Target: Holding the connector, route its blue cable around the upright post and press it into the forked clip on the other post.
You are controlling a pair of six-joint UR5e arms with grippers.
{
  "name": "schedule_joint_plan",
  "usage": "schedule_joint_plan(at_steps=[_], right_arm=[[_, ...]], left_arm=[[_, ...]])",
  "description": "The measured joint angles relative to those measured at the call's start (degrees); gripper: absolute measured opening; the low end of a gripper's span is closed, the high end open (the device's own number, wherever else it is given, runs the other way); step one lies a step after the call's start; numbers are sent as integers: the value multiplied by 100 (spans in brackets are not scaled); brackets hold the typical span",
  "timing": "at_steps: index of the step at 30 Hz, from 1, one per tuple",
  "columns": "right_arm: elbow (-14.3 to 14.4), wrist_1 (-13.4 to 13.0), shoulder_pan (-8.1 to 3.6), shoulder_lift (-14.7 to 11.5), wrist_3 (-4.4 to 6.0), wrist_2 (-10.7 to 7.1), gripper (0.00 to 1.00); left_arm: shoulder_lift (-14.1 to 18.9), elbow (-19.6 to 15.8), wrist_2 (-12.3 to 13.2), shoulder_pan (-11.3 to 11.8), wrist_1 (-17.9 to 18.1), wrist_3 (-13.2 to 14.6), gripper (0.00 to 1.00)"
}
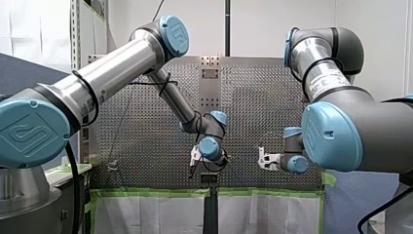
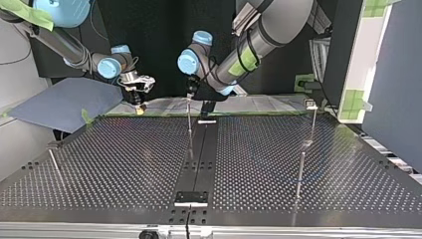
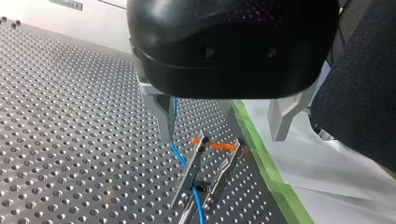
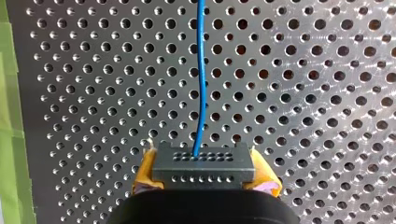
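In the right wrist view a black connector (image 4: 203,167) sits between the yellow pads (image 4: 145,173) of my right gripper (image 4: 204,179), which is shut on it. Its blue cable (image 4: 201,74) runs straight ahead over the perforated plate. In the left wrist view my left gripper (image 3: 222,137) hangs open just above the forked clip (image 3: 209,164), its metal fingers (image 3: 164,119) wide apart. The blue cable (image 3: 179,156) passes beside one finger and drops low between the clip's two prongs. An orange pin (image 3: 215,145) lies across the prong tops. The top view shows my left gripper (image 2: 190,93) over a thin post (image 2: 189,122).
More thin posts stand at the top view's right (image 2: 313,122), right front (image 2: 300,172) and left (image 2: 53,164). A black strip (image 2: 198,154) runs down the plate's middle. Green tape (image 3: 268,168) edges the plate, with a blue cloth (image 2: 59,102) beyond it.
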Motion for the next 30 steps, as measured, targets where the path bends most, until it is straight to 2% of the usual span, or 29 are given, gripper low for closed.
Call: schedule_joint_plan(at_steps=[15,20,25,30], right_arm=[[1,0,-9,10,0,-2,0],[3,21,-11,13,0,-2,0],[4,38,-15,13,-1,-2,0],[2,44,-16,14,-2,-2,0]], left_arm=[[1,-2,-3,-5,0,-83,100],[132,-151,-95,-67,67,-52,100],[399,-425,-227,-256,312,-131,100],[705,-729,-505,-550,616,-404,100]])
